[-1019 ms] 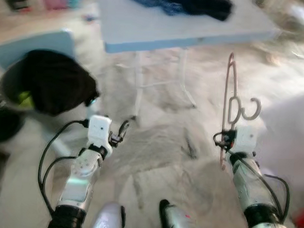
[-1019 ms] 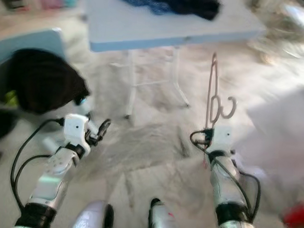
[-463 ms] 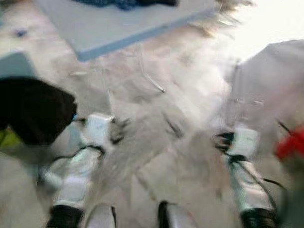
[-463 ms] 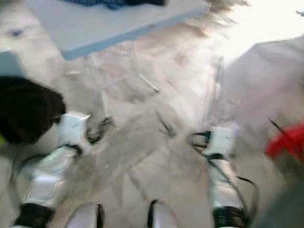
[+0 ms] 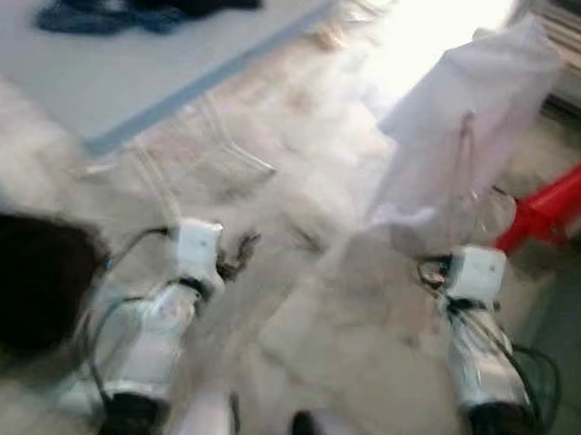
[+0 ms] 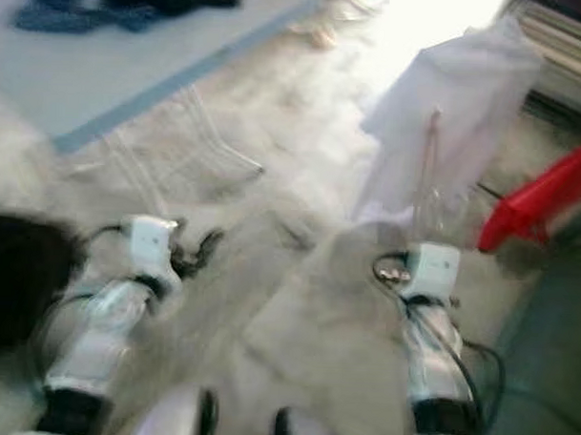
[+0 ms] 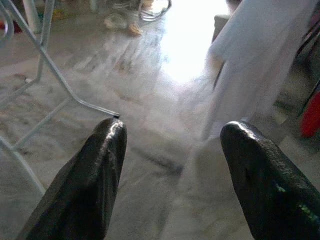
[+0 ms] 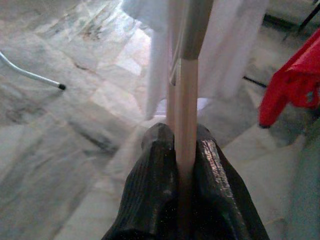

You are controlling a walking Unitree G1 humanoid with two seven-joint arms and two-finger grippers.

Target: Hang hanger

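right wrist view: pale pink hanger (image 8: pixel 186 125), upright in right tool (image 8: pixel 182 165)

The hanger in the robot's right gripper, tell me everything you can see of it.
The hanger is a thin, pale pinkish bar, plastic by its look. It stands roughly upright, clamped at its lower end between the black fingers of the right gripper. Behind it hangs a white cloth, above the marble floor. Its hook is too blurred to make out.

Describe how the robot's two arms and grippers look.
Both arms are silver with dark bands near the bottom. Each ends in a white boxy wrist block, with black cables looping alongside. The left gripper and right gripper each have two thick, rounded, glossy black fingers.
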